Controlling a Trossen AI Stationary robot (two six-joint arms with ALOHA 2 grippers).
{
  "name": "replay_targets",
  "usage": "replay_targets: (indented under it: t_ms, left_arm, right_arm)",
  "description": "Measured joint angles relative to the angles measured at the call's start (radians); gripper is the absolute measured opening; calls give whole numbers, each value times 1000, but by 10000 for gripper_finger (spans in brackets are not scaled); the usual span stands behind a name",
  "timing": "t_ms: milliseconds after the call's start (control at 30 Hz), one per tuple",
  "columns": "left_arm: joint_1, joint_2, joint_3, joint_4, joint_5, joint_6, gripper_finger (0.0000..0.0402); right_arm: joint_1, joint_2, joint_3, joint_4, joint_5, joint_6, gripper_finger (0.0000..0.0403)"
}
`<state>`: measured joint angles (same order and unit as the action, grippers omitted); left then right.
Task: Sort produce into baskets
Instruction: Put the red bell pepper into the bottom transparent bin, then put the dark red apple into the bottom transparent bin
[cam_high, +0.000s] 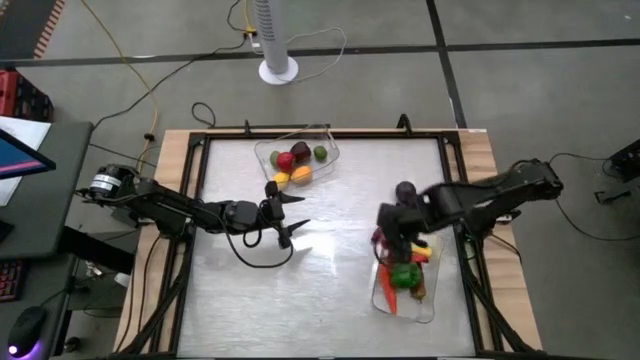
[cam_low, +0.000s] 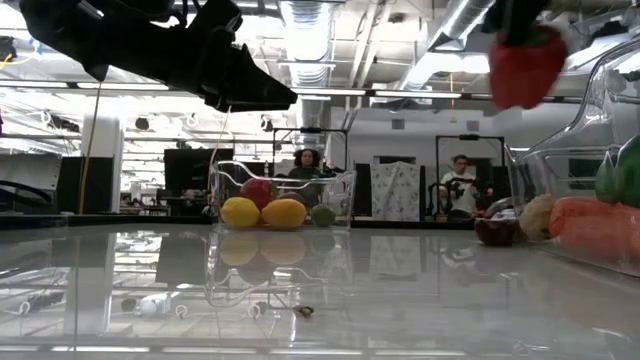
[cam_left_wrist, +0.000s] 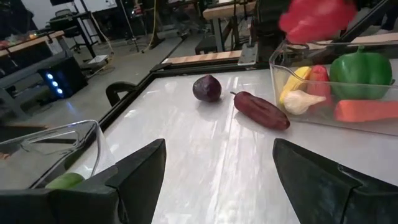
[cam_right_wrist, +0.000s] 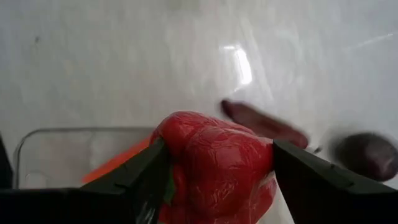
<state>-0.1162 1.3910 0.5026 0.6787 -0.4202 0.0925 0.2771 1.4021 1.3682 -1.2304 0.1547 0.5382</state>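
Observation:
My right gripper (cam_high: 396, 226) is shut on a red pepper (cam_right_wrist: 214, 168), held in the air over the far-left corner of the near-right clear basket (cam_high: 428, 300). That basket holds a green pepper (cam_left_wrist: 360, 73), a carrot (cam_left_wrist: 367, 111), a yellow piece and a pale piece. A dark purple round piece (cam_left_wrist: 207, 88) and a dark red long piece (cam_left_wrist: 261, 111) lie on the table beside it. The far clear basket (cam_high: 330, 150) holds red, yellow, orange, green and dark pieces. My left gripper (cam_high: 298, 213) is open and empty at mid-table, pointing toward the right edge. My right gripper pinches the red pepper between its two fingers, one on each of its opposite sides (cam_right_wrist: 166, 163). The fingers come from above, pointing down. The pepper is lifted clear of the table and the basket; it shows high in the low view (cam_low: 527, 65).
A black frame (cam_high: 200, 180) borders the white table top. Bare table lies between the two baskets and toward the near left. A white fan base (cam_high: 278, 70) stands beyond the far edge. People sit in the room behind (cam_low: 306, 165).

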Motion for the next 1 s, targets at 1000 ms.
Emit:
replay_targets:
  t_ms: [1000]
  left_arm:
    - [1, 0, 0, 31, -5, 3, 283]
  right_arm:
    - [-548, -73, -209, -24, 158, -101, 350]
